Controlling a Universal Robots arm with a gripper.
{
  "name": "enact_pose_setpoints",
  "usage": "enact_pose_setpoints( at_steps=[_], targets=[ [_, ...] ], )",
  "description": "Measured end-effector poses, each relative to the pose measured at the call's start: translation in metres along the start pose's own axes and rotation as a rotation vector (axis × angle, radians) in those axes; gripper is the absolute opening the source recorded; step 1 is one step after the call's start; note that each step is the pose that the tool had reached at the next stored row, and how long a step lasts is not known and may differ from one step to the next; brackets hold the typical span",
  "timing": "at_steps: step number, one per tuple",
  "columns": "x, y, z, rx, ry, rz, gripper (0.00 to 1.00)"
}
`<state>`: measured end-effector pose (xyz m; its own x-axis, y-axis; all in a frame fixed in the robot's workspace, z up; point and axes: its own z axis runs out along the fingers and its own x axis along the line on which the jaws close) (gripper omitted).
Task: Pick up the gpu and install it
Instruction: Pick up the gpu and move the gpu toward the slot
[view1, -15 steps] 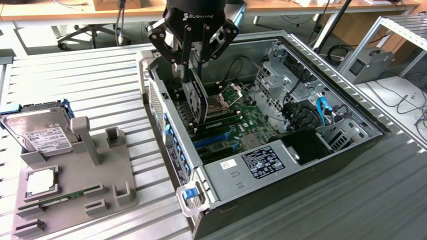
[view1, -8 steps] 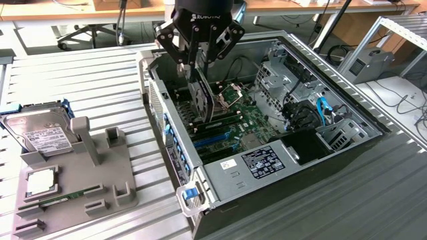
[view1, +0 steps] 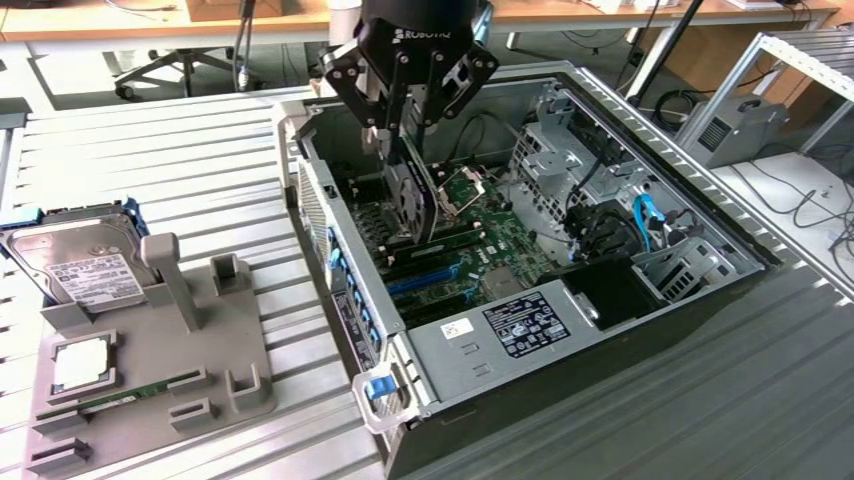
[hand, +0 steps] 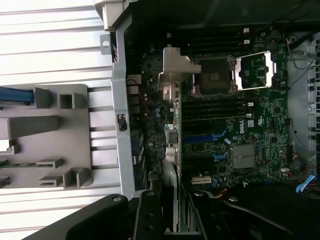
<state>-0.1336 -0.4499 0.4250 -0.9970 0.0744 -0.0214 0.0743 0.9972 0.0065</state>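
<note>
Workshop with desks and an office chair (view1: 174, 65) at eleven o'clock of the exterior view. A slatted metal table (view1: 160, 140) carries an open computer case (view1: 561, 420) at centre and a grey fixture tray (view1: 200, 360) at the case's eight o'clock, with a hard drive (view1: 87, 270) on the tray. Inside the case lies the motherboard (view1: 514, 245); above it the gripper (view1: 407, 140) has its jaws clamped on the gpu (view1: 416, 205), which hangs upright on edge by the blue slots (view1: 441, 270), contact not discernible. Seating is judged best with the card vertical, its edge lined along one slot, and pressure straight and even.
</note>
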Motion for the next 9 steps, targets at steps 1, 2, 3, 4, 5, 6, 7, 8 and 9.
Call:
enact_pose_setpoints(
  at_steps=[1,2,3,4,5,6,7,8,9],
  targets=[
    [-0.001,0.0001,0.0002,0.0002,-0.0001,0.0,0.26],
    [-0.002,0.0002,0.0004,0.0004,-0.0001,0.0,0.26],
    [-0.003,0.0002,0.0005,0.0007,-0.0001,0.0,0.26],
    [-0.005,0.0004,0.001,0.0011,-0.0002,0.0,0.26],
    [-0.0065,0.0005,0.0012,0.0015,-0.0002,0.0,0.26],
    [-0.0076,0.0006,0.0014,0.0017,-0.0002,0.0,0.26],
    [-0.0084,0.0007,0.0016,0.0019,-0.0002,0.0,0.26],
    [-0.0097,0.0008,0.0018,0.0022,-0.0002,0.0,0.26],
    [-0.0108,0.0008,0.002,0.0024,-0.0002,0.0,0.26]
  ],
)
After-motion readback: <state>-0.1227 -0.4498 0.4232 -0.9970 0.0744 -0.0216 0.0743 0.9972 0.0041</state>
